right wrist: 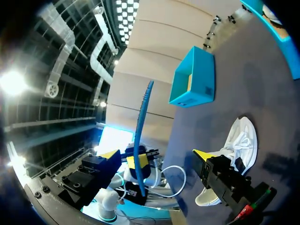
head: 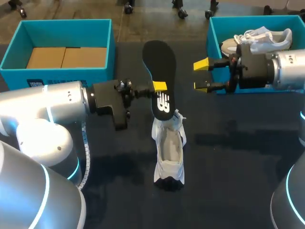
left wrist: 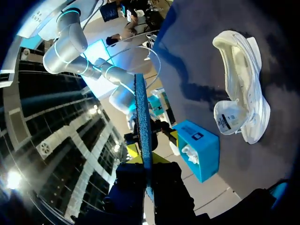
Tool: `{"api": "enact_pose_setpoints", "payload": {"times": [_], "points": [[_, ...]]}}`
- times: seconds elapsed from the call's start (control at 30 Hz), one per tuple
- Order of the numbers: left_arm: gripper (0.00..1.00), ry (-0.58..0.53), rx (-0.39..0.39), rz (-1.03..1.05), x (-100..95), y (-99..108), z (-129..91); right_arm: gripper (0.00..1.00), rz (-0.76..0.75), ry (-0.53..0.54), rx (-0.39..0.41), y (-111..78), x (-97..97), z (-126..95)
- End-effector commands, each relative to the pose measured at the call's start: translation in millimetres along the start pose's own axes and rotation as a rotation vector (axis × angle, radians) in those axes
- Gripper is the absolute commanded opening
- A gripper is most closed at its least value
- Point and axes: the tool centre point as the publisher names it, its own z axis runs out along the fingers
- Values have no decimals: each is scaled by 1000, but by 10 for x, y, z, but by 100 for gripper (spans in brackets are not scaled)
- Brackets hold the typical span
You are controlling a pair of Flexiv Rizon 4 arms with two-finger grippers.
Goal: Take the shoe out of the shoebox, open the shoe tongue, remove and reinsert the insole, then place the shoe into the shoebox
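Insole removal looked done: the left gripper [head: 159, 86] clamped the flat black foam insole [head: 160, 67] just above the white lace-up shoe [head: 168, 152], the right gripper [head: 200, 75] hung spread and empty to the shoe's right, so the next move likely called for feeding the insole back inside.

Left gripper [head: 159, 86]: level, pointing right, fingers clamped on the insole [head: 159, 55].
Right gripper [head: 200, 75]: level, pointing left, fingers spread apart.

Table [head: 238, 167]: shoe [head: 169, 148], left shoebox [head: 57, 76], right shoebox [head: 213, 47]
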Motion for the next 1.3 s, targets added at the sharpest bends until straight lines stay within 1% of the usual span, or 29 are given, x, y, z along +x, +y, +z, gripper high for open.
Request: {"api": "enact_pose_setpoints", "payload": {"times": [0.03,0.2,0.4,0.7,0.73,0.8,0.87,0.93,1.0,1.03,1.1,1.13,1.17,1.3], "points": [[0,23,-26,-8,-35,-66,39,100,1,-34,18,107,24,187],[0,18,-41,-45,34,-70,32,100,-7,-15,31,148,-3,323],[0,4,-35,-83,203,-57,95,100,4,-13,62,184,-28,427],[0,14,-42,-91,327,-28,160,99,27,-25,90,145,-45,535],[0,16,-43,-91,338,-24,163,96,32,-28,92,135,-52,550],[0,19,-42,-91,350,-22,169,84,41,-31,98,113,-67,576],[0,20,-42,-91,368,-13,177,76,49,-27,99,91,-82,588],[0,20,-47,-91,368,-13,179,65,56,-20,97,67,-91,598],[0,20,-49,-92,377,-8,187,61,59,-16,100,46,-96,615],[0,21,-50,-92,391,-3,198,61,63,-9,105,31,-106,629],[0,22,-50,-93,404,-2,208,58,67,-3,113,14,-118,651],[0,23,-50,-95,411,-2,213,55,69,0,117,6,-122,662],[0,24,-50,-96,414,-6,216,50,70,1,120,1,-125,671],[0,26,-49,-101,424,-10,229,49,70,7,142,-23,-133,704]]}}
